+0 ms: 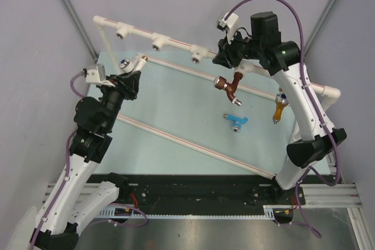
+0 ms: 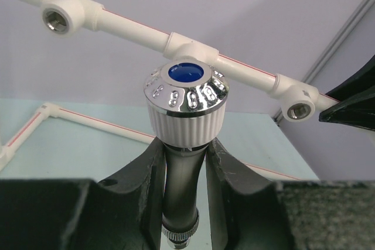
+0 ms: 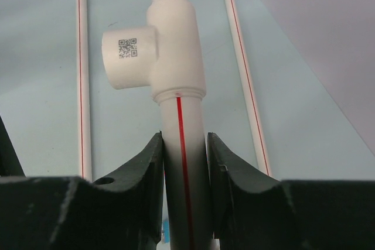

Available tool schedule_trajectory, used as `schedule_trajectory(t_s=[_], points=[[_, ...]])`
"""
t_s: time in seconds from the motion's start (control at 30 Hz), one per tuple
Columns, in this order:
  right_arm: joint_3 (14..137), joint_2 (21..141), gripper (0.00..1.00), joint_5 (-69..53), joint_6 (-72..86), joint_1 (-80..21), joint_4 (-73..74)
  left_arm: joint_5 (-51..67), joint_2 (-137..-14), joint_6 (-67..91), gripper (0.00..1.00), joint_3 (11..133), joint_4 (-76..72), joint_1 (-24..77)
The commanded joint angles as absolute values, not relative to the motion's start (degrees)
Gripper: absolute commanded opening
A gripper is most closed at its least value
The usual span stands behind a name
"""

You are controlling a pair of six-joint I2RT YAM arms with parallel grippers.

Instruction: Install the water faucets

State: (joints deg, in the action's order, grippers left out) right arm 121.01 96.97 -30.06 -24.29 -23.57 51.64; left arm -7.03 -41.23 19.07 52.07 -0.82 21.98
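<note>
My left gripper (image 1: pixel 130 77) is shut on the white faucet (image 1: pixel 133 62) at the frame's left end. In the left wrist view the fingers (image 2: pixel 146 174) clamp its stem below the ribbed white knob with a chrome cap and blue centre (image 2: pixel 186 95). My right gripper (image 1: pixel 225 57) is shut on the top rail of the white pipe frame (image 1: pixel 176 43); the right wrist view shows the red-striped pipe (image 3: pixel 183 139) between the jaws. The brown faucet (image 1: pixel 228 87) sits just below that gripper. The light blue faucet (image 1: pixel 236 121) lies on the mat. The orange-yellow faucet (image 1: pixel 280 107) is at the right.
The top rail carries open tee sockets (image 1: pixel 158 42), also seen in the left wrist view (image 2: pixel 58 19). A tee with a QR label (image 3: pixel 132 54) is just beyond my right fingers. Lower frame pipes (image 1: pixel 193 144) cross the pale green mat (image 1: pixel 176 98). Grey walls close in behind.
</note>
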Motion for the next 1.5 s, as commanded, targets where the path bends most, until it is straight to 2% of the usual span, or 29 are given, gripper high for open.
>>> schedule_trajectory(t_s=[0.0, 0.37, 0.57, 0.87, 1.17, 1.47], points=[[118.0, 92.4, 0.0, -28.3, -18.9, -21.6, 51.3, -0.4, -43.0, 24.3, 0.0, 53.0, -8.3, 20.3], [116.5, 92.1, 0.0, -30.2, -18.7, -21.9, 50.3, 2.1, -50.3, 27.9, 0.0, 54.4, -12.2, 18.7], [116.0, 91.9, 0.0, -30.2, -19.0, -22.1, 49.9, 12.1, -53.0, 40.6, 0.0, 51.9, -18.7, 10.8], [115.4, 92.1, 0.0, -29.9, -19.2, -22.1, 50.0, 16.1, -56.1, 44.2, 0.0, 51.9, -22.5, 10.3], [114.9, 91.7, 0.0, -29.5, -19.6, -22.1, 50.0, 14.5, -58.2, 48.2, 0.0, 51.5, -22.7, 10.2], [114.2, 91.3, 0.0, -29.1, -19.9, -22.1, 49.7, 7.1, -54.8, 53.2, 0.0, 46.9, -22.7, 10.2]])
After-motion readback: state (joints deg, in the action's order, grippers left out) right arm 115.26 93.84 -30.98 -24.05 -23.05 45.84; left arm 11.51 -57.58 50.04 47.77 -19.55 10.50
